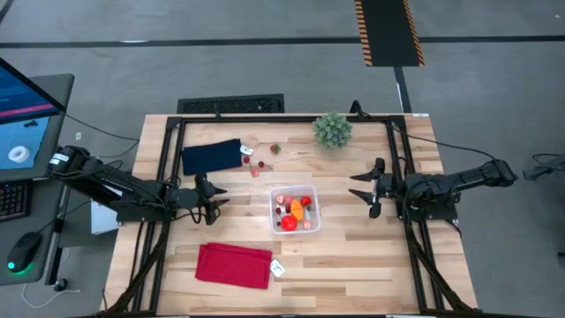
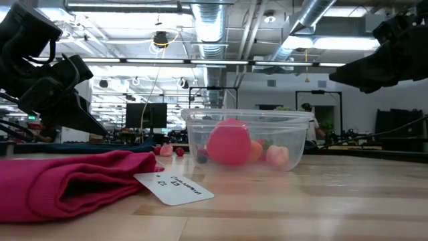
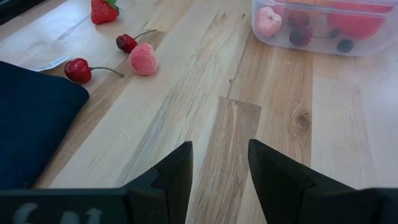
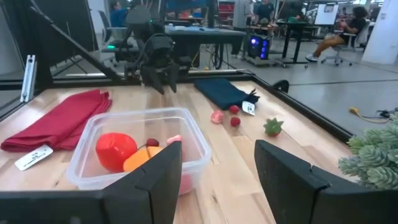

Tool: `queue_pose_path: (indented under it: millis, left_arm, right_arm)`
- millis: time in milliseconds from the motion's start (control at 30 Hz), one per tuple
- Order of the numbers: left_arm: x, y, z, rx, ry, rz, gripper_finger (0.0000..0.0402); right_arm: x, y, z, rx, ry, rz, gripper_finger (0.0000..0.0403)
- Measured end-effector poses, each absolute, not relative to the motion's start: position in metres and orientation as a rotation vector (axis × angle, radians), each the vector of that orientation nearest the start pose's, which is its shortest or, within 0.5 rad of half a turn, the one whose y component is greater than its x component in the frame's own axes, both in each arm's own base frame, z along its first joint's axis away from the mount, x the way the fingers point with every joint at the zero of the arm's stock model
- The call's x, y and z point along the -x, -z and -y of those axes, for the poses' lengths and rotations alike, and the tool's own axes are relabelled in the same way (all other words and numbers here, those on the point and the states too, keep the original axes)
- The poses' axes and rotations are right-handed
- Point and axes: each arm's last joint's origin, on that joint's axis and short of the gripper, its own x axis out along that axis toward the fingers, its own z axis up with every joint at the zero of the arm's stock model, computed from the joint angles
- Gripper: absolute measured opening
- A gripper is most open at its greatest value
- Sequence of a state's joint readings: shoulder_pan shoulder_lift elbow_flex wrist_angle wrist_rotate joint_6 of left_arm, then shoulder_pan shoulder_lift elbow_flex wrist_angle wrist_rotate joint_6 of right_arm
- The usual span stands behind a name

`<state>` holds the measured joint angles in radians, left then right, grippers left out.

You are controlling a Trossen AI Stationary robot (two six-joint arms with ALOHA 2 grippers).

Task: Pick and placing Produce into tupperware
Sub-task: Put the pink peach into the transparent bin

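The clear tupperware [image 1: 295, 210] stands mid-table and holds several produce pieces, among them a red tomato [image 4: 115, 149], an orange piece [image 4: 140, 163] and a pink one [image 3: 269, 20]. Loose produce lies on the wood beyond it: a strawberry [image 3: 104, 10], two cherries [image 3: 78, 69] and a pink berry [image 3: 143, 59], next to the navy cloth [image 1: 212, 155]. My left gripper [image 1: 207, 196] hovers open left of the tupperware, its fingers [image 3: 174, 177] over bare wood. My right gripper [image 1: 369, 190] is open right of the tupperware, pointing level toward it, with nothing between its fingers [image 4: 160, 180].
A red cloth [image 1: 234, 265] with a white tag [image 2: 174, 187] lies near the front edge. A green spiky plant ball [image 1: 333, 130] sits at the far right. Black frame rails [image 1: 168, 177] run along the table's left and right sides.
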<state>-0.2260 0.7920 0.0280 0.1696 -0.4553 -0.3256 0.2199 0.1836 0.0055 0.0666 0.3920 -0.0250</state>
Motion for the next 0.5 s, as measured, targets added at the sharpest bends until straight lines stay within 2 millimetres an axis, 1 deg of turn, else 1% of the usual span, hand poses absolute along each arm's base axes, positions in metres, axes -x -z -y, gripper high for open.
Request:
queue_pose_path:
  millis: [500]
  left_arm:
    - [-0.1307,-0.1135,0.0169,0.123,-0.312,-0.506,0.0145]
  right_arm:
    - [-0.106,-0.1567,-0.0124,0.059,0.17,-0.109,0.0224]
